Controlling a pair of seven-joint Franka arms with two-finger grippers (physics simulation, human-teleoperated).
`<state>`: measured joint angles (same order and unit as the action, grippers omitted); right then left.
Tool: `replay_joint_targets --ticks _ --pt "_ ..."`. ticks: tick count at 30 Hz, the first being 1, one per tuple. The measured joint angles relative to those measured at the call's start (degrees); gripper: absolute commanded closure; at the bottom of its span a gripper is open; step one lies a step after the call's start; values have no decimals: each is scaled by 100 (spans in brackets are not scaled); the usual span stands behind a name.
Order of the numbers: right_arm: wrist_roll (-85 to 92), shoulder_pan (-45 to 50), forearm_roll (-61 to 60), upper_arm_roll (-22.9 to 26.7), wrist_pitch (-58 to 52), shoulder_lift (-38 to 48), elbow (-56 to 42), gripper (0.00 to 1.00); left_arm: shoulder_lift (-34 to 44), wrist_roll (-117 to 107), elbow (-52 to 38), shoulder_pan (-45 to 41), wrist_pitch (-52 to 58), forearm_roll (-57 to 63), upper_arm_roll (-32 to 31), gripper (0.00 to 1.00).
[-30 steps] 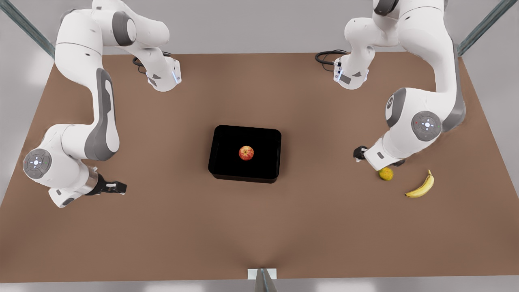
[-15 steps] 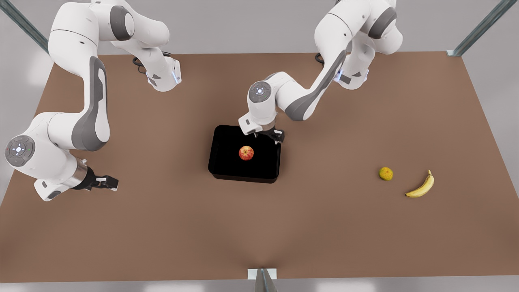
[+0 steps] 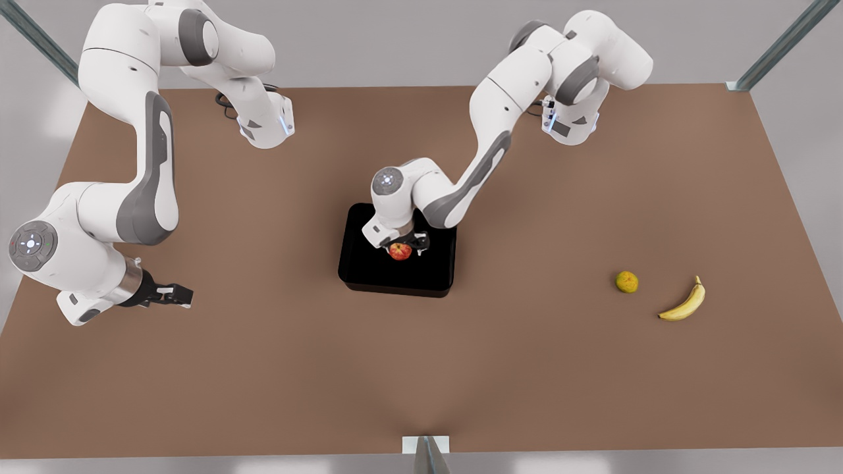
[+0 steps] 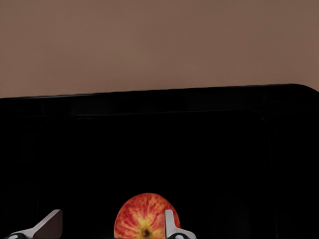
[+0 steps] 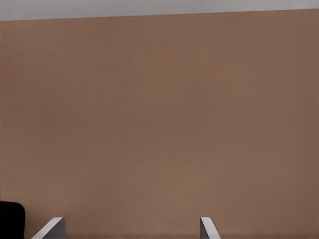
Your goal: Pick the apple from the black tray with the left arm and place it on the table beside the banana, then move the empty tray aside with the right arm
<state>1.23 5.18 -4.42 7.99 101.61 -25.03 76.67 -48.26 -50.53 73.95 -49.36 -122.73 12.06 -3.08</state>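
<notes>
The red apple lies in the middle of the black tray at the table's centre. My left gripper hangs low inside the tray, right over the apple and open. In the left wrist view the apple sits between the fingers, close against one fingertip, inside the tray. The banana lies far off at the front view's right. My right gripper waits open above the table at the front view's left; its view shows a corner of the tray.
A yellow-green round fruit sits just left of the banana in the front view. Both arm bases stand at the table's far edge. Metal posts rise at the corners. Bare brown tabletop surrounds the tray.
The left arm swung from beside the yellow-green fruit over to the tray and came down around the apple. The right arm shifted slightly toward the front view's left, then stayed still.
</notes>
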Motion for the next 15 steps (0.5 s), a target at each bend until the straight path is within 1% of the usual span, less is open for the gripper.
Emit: replay_joint_targets --ticks 7,15 --pt "-2 4 6 0 -5 -1 0 0 -40 -662 60 -106 -355 168 -8 0" --pt "-3 6 7 0 -7 -9 0 0 -42 -1256 535 -261 -709 498 0 0"
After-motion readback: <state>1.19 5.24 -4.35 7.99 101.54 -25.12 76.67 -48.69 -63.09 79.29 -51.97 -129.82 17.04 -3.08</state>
